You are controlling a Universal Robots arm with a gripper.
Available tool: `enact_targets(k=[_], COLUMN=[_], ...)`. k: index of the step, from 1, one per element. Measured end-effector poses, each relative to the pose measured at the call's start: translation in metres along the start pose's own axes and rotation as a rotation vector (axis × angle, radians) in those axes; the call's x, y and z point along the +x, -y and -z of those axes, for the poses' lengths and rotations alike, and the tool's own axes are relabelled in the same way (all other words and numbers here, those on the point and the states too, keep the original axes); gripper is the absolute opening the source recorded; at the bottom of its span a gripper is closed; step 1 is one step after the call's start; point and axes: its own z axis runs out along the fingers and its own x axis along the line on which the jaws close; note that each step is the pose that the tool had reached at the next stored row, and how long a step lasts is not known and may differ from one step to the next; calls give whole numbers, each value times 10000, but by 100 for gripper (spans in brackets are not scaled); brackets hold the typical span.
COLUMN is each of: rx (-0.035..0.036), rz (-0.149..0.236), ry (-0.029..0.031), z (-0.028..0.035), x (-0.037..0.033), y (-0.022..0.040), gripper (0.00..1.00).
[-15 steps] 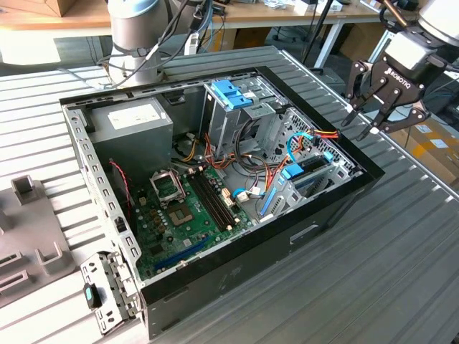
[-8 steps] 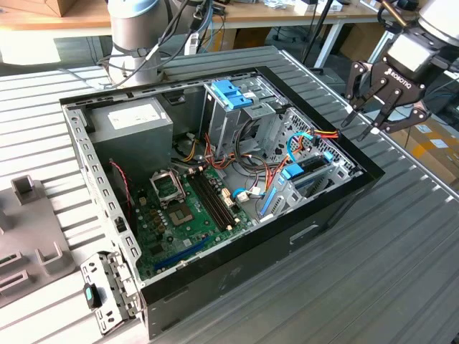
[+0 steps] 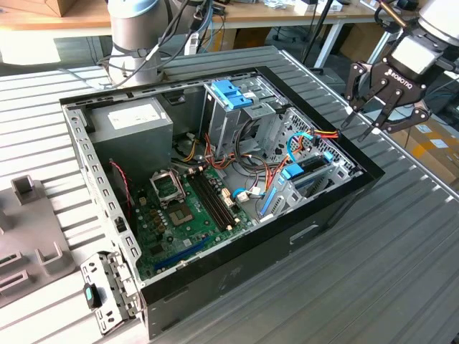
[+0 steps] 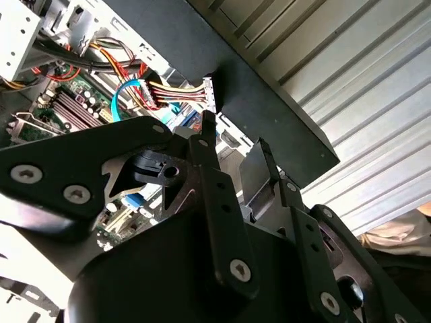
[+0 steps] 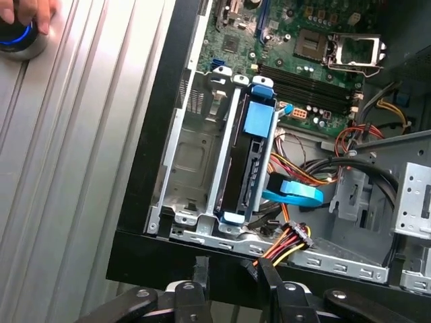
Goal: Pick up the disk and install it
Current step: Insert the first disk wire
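Note:
The disk (image 5: pixel 254 161) stands on edge in a slot of the metal drive bay at the corner of the open computer case (image 3: pixel 308 236), blue rails at its ends. The exterior view shows the disk (image 3: pixel 310 170) low inside that corner, next to a blue cable. My gripper (image 3: pixel 356 129) hangs just outside and above the case's rim on the exterior view's right, open, with nothing between its fingers. In the first wrist view, the black fingertips (image 5: pixel 199 272) sit over the case's black wall, apart from the disk. The second wrist view has the gripper (image 4: pixel 236 148) above the same rim.
A grey power-supply box (image 3: pixel 133 125), a drive cage with a blue handle (image 3: pixel 233 93) and the green motherboard (image 3: pixel 186 208) fill the case. Loose coloured cables (image 5: pixel 289 242) lie near the bay. A hand (image 5: pixel 30 13) rests on a blue-lit round device. A grey fixture (image 3: pixel 29 229) lies on the exterior view's left.

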Motion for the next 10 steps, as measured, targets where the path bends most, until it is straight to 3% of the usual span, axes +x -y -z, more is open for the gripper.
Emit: enact_targets(k=[4,10], rx=[-66,-120], rz=[788,1441], ry=[-55,-102], z=[0,0], x=[0,0], y=[0,0], gripper=[42,42])
